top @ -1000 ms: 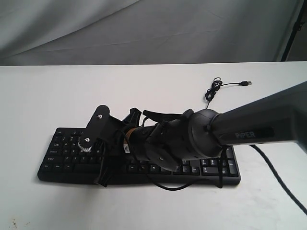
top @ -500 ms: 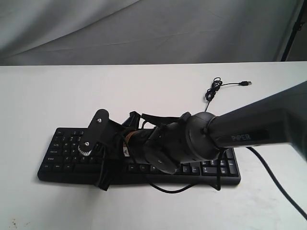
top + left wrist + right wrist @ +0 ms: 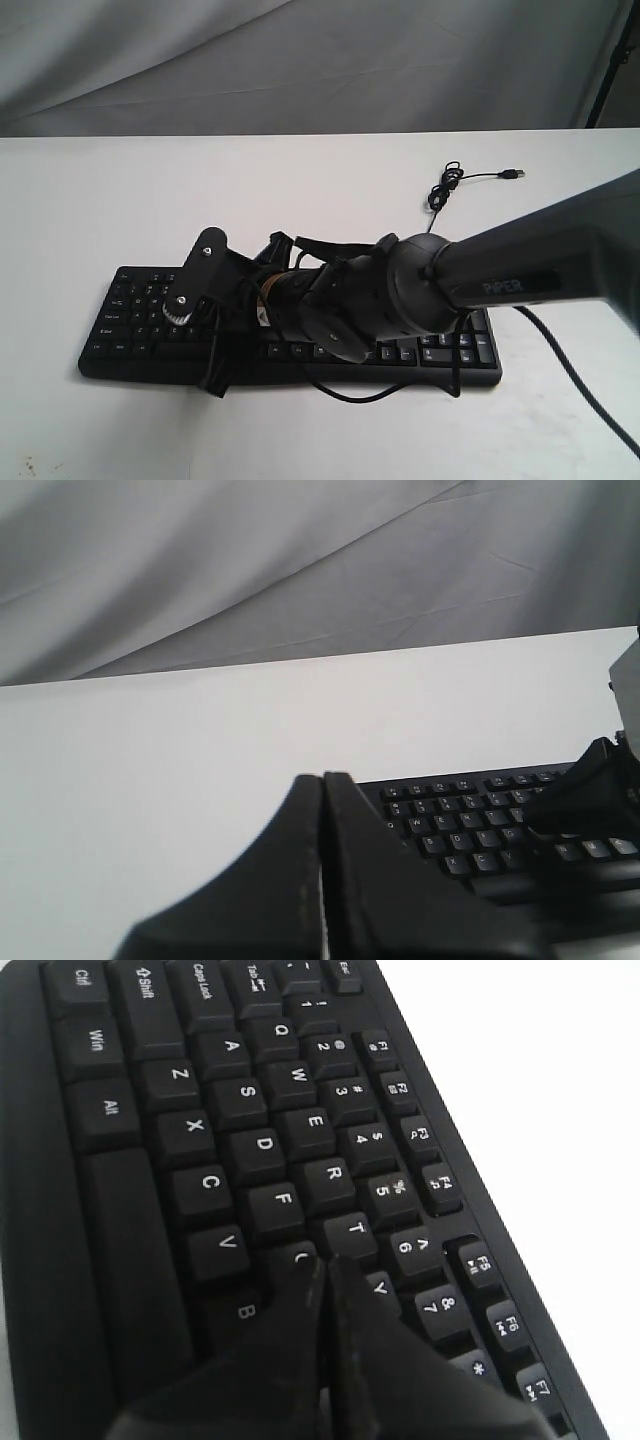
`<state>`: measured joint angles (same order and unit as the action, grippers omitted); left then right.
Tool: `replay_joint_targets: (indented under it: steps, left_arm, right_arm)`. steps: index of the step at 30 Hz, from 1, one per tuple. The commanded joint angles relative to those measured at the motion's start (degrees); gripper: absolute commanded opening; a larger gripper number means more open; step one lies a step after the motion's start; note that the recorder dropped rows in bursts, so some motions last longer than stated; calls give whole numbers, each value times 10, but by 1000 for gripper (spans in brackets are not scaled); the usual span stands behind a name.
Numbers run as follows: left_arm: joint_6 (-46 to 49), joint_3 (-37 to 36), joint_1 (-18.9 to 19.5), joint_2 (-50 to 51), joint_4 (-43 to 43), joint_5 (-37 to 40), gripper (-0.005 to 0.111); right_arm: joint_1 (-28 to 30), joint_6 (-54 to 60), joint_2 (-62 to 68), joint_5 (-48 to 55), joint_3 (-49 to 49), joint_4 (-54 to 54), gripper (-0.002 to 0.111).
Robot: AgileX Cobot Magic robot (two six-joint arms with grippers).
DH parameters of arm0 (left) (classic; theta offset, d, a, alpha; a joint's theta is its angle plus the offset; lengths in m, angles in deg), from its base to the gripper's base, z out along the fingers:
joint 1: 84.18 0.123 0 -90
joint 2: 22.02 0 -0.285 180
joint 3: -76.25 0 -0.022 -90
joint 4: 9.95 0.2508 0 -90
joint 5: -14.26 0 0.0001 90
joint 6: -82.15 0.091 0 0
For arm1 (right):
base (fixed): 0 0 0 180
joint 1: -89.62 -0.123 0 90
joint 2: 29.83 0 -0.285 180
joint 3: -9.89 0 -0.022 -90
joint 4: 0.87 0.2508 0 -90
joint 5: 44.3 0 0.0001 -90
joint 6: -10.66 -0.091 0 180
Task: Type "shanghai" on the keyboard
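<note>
The black keyboard point(image 3: 130, 345) lies flat on the white table. My right gripper point(image 3: 203, 315) reaches across from the right and hangs over its left half, with the arm hiding the middle keys. In the right wrist view the right gripper point(image 3: 322, 1260) is shut with nothing in it. Its tips sit at the G key, between F, T, Y and B on the keyboard point(image 3: 130, 1260). Whether the key is pressed cannot be told. My left gripper point(image 3: 322, 778) is shut and empty, off the left end of the keyboard point(image 3: 470, 820). It does not show in the exterior view.
The keyboard's thin black cable point(image 3: 447, 186) coils on the table behind it and ends in a loose USB plug point(image 3: 513, 174). A grey cloth backdrop point(image 3: 300, 60) hangs behind the table. The right arm's own cable point(image 3: 590, 395) trails toward the near right.
My right gripper has sunk slightly toward the keyboard. Over the last half second it has hardly moved.
</note>
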<state>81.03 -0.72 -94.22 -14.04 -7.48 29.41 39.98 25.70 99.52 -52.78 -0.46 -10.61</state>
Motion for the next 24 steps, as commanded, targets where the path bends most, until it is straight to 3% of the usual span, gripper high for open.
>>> replay_joint_targets:
  steps: [1,24]
  left_arm:
    - [-2,-2,-2,-2,3,-3,0]
    - [-2,-2,-2,-2,3,-3,0]
  right_arm:
    - [5,8,0,-3,-4,-6,0]
    - [10,12,8,0,-4,-6,0]
